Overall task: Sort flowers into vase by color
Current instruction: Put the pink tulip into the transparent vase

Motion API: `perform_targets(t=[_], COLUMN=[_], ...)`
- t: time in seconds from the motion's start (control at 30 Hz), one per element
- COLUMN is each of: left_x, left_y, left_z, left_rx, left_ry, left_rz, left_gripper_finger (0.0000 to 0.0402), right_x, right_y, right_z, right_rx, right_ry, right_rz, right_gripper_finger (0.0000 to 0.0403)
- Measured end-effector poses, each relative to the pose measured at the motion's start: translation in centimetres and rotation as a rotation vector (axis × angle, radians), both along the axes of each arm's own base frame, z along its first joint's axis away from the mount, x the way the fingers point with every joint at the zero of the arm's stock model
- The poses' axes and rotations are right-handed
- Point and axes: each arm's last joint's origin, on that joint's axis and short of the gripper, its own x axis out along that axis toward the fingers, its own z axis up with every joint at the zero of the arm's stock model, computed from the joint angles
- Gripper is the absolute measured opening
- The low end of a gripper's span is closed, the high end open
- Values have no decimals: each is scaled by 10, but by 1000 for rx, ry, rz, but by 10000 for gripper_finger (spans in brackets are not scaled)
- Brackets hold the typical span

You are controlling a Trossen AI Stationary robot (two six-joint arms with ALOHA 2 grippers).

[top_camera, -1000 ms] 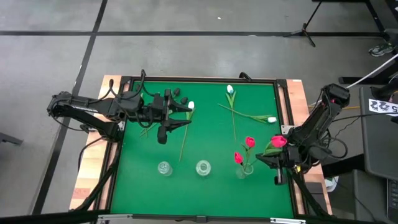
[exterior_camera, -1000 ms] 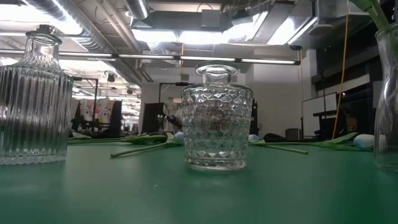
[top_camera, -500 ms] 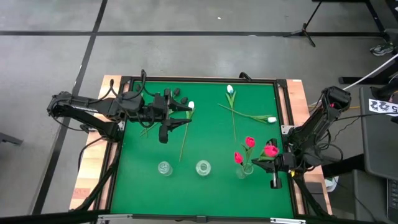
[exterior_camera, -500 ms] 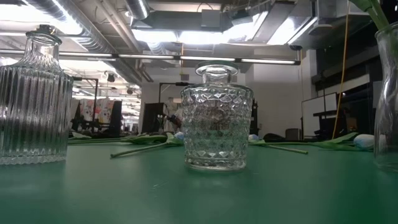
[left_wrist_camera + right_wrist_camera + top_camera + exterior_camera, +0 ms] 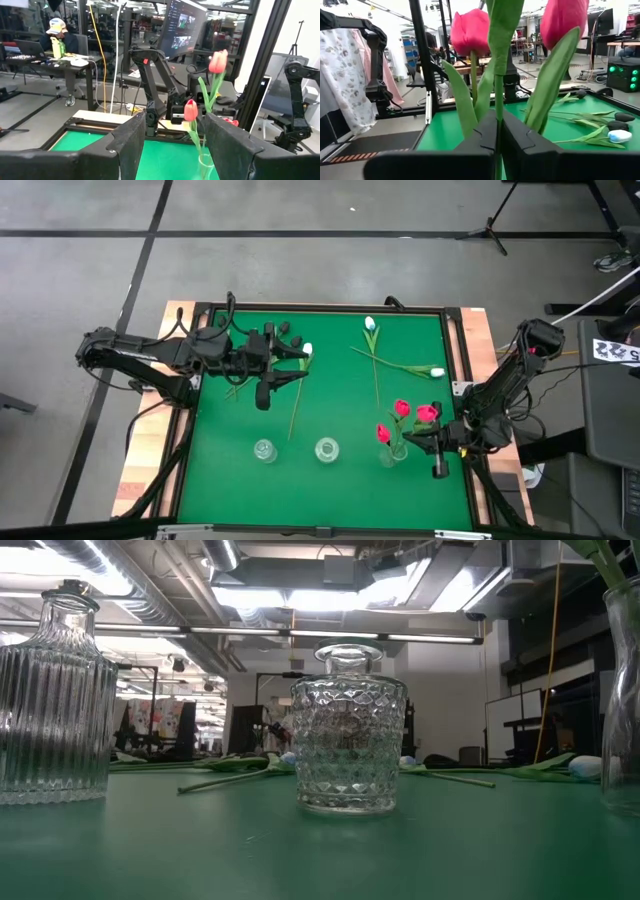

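No wording can be read anywhere — a black-and-white tag (image 5: 615, 351) at the right edge carries marks too small to decipher.

The bench (image 5: 330, 390) surface is green with a black frame. Tulips (image 5: 402, 409) in the right-hand vase (image 5: 397, 452) are red-pink with green stems. Some loose tulips (image 5: 370, 324) are white; others (image 5: 290, 332) are black. The middle vase (image 5: 348, 730) is clear glass with a diamond pattern; the ribbed vase (image 5: 52, 700) is clear with vertical lines.

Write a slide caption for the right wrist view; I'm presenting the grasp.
Right gripper shut on a green tulip stem, pink tulip heads above, green table behind.
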Motion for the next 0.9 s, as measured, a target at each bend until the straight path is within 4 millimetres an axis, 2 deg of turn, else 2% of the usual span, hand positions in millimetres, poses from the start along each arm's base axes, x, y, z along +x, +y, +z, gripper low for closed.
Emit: perform_targets(t=[0.13,0.23,0.5,0.63,0.73,0.9], left_x=[0,0,0,0,-1,-6], left_y=[0,0,1,1,3,12], left_z=[0,0,-6,-11,-16,-30], left_rx=[0,0,-15,-46,-69,-148], left_ry=[0,1,60,102,149,255], left_rz=[0,0,27,52,110,340], left_gripper_finger=[200,200,200,200,200,200], right_x=[0,0,0,0,0,-1], right_y=[0,1,2,2,1,0], right_z=[0,-1,0,1,1,3], right_rx=[-12,-13,-14,-2,0,26], right_ry=[0,-2,-7,-15,-13,-27], right_rz=[12,39,63,61,52,36], right_gripper_finger=[13,35,162,208,225,228])
